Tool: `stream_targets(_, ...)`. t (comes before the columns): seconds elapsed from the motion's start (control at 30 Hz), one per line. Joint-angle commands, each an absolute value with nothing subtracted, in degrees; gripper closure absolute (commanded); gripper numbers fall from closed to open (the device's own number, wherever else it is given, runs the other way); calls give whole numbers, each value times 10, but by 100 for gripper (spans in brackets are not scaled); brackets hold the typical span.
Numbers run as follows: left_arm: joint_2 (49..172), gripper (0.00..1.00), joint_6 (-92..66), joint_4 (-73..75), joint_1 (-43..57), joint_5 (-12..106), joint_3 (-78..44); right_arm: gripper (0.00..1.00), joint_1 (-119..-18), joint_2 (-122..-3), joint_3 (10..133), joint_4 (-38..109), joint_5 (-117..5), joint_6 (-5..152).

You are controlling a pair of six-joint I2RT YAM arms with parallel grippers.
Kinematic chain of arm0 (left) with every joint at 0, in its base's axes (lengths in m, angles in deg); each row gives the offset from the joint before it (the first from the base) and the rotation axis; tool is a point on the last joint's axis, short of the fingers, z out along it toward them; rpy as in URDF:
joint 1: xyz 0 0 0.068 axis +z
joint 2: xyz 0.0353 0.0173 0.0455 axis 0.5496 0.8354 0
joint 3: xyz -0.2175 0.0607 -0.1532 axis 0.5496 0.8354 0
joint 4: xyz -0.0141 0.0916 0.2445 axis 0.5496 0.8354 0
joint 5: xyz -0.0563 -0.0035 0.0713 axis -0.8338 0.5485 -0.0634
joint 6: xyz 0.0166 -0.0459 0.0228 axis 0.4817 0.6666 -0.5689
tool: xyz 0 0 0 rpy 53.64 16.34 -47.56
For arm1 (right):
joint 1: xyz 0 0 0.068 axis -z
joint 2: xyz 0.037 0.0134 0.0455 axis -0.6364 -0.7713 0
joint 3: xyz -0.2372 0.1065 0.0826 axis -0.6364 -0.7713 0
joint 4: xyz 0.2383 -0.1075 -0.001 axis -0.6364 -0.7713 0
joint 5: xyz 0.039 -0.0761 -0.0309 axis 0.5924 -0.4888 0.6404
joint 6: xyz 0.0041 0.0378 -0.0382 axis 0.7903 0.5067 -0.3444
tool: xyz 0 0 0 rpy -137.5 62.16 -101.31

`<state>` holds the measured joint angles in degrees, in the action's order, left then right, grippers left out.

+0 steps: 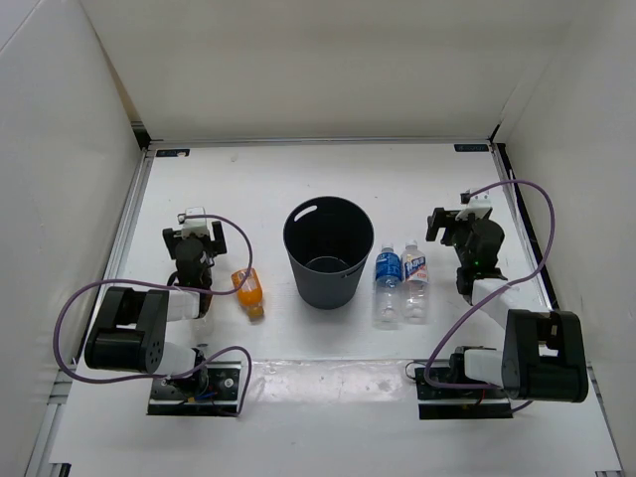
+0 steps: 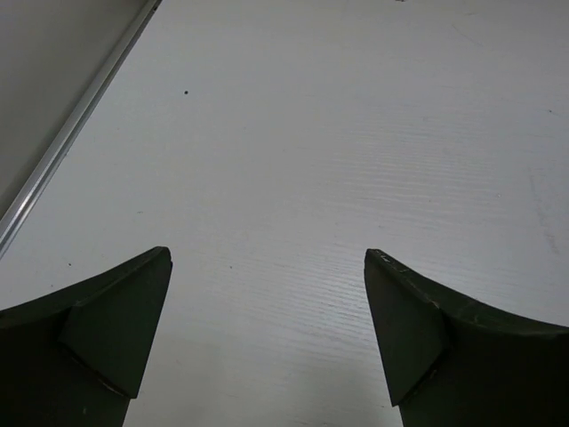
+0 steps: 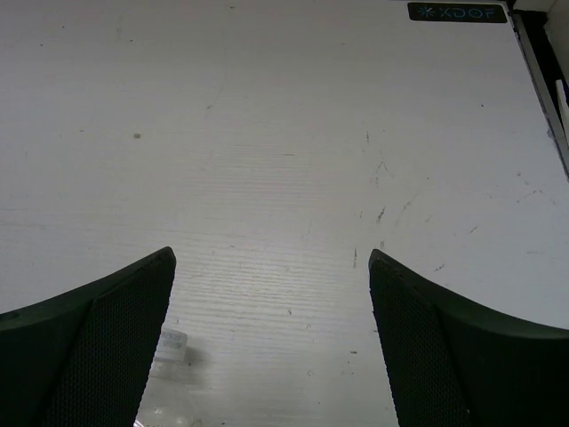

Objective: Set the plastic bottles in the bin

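Orange bottle (image 1: 248,291) left of bin (image 1: 328,260), clear pair (image 1: 388,288) right | my left claw (image 2: 267,256), right claw (image 3: 272,255) spread, empty | nothing binned yet; next: first grasp

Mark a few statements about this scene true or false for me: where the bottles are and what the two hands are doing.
1. The orange bottle is on the table, on the left arm's side of the bin. True.
2. The blue-labelled bottle is inside the bin. False: it is on the table next to the white-labelled bottle, on the right arm's side of the bin.
3. The left hand grips a bottle. False: it is open, with only bare table between its fingers.
4. The right hand is open. True.
5. The bin is tipped over. False: it stands upright, opening upward.
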<state>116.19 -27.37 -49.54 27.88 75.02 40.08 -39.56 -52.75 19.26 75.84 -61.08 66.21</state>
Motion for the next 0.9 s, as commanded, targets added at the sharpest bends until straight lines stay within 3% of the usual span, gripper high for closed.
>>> stream_targets(0.0, 1146, 0, -274, -490, 279, 730, 390, 10, -412, -528, 188, 793, -627, 657)
stream_targets(0.67, 1145, 0, -275, -500, 280, 732, 392, 10, -422, -528, 189, 794, -655, 656)
stream_targets(0.87, 1044, 0, -250, -335, 279, 772, 353, 10, -402, -523, 234, 706, -642, 682)
